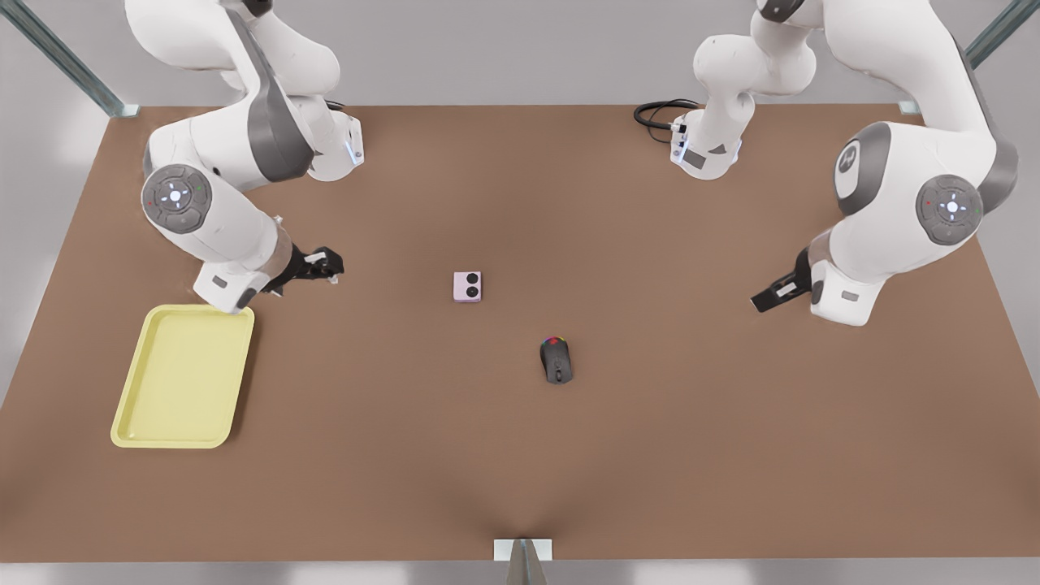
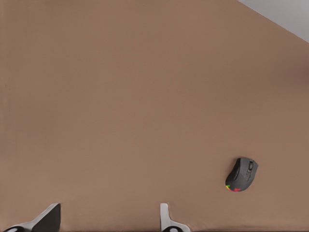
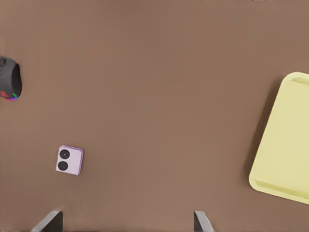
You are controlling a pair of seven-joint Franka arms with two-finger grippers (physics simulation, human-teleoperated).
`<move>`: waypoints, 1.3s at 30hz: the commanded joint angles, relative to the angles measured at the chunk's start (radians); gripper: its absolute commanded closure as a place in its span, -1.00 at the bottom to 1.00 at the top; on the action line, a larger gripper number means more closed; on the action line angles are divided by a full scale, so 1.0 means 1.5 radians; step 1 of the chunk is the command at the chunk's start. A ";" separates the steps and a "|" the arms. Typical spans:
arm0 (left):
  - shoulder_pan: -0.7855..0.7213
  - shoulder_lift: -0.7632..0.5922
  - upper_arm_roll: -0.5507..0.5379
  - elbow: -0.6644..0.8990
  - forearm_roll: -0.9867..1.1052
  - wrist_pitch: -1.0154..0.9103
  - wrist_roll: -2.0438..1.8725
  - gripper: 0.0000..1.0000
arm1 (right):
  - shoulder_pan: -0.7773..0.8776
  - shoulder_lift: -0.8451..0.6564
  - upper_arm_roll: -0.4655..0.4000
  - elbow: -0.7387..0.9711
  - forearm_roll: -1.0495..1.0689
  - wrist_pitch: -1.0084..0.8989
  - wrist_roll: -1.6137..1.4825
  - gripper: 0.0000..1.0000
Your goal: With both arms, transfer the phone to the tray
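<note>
Phone (image 1: pixel 467 286): a pale pink slab lying flat on the brown tabletop (image 1: pixel 650 447), just left of the front view's centre, its two black circles facing up. Nothing touches it. A dark mouse (image 1: pixel 556 359) lies near it, lower and to the right in that frame, apart from it.

Tray (image 1: pixel 183 376): pale yellow and bare, at the lower left of the front view, well apart from the phone.

Right claw (image 1: pixel 329 266): hovers between tray and phone at the left of the front view, fingers spread wide, holding nothing.

Left claw (image 1: pixel 764 301): waits at the right of the front view, well apart from the phone, fingers also spread and empty.

Progress: judged from this layout, no step is done. Approach, grasp, any handover between arms and placing in the tray are all left.

Limits: the right arm's wrist covers the tray's upper right corner in the front view. In the right wrist view the frame edge cuts the tray. In both wrist views the fingertips are cropped at the edge.
</note>
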 commanded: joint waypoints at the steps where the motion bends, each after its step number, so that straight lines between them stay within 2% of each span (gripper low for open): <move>1: -0.005 -0.014 -0.005 -0.017 0.031 -0.084 0.420 -1.00 | 0.024 0.037 0.011 0.032 -0.002 0.000 0.013 -1.00; 3: -0.012 0.006 -0.020 0.051 -0.012 -0.119 0.409 -1.00 | 0.118 0.062 0.008 0.021 -0.058 0.064 0.174 -1.00; 7: -0.012 0.009 -0.018 0.052 -0.026 -0.120 0.420 -1.00 | 0.151 0.149 0.010 0.019 -0.046 0.155 0.522 -1.00; 11: -0.012 0.011 -0.018 0.046 -0.026 -0.125 0.421 -1.00 | 0.207 0.183 0.009 0.001 -0.055 0.195 0.547 -1.00; 14: -0.012 0.011 -0.018 0.046 -0.027 -0.125 0.422 -1.00 | 0.233 0.168 0.011 -0.072 -0.047 0.210 0.573 -1.00; 20: -0.012 0.016 -0.020 0.047 -0.029 -0.123 0.421 -1.00 | 0.183 0.147 0.022 -0.177 -0.047 0.285 0.746 -1.00; 21: -0.012 0.015 -0.021 0.048 -0.039 -0.121 0.420 -1.00 | 0.181 0.146 0.025 -0.206 -0.047 0.349 0.744 -1.00; 30: -0.012 0.029 -0.020 0.049 -0.039 -0.117 0.420 -1.00 | 0.194 0.199 0.021 -0.232 -0.055 0.386 0.302 -1.00; 32: -0.012 0.029 -0.020 0.049 -0.039 -0.117 0.420 -1.00 | 0.177 0.199 0.018 -0.278 -0.055 0.440 0.229 -1.00; 39: -0.012 0.031 -0.014 0.052 -0.037 -0.117 0.423 -1.00 | 0.165 0.235 0.017 -0.294 -0.057 0.514 0.087 -1.00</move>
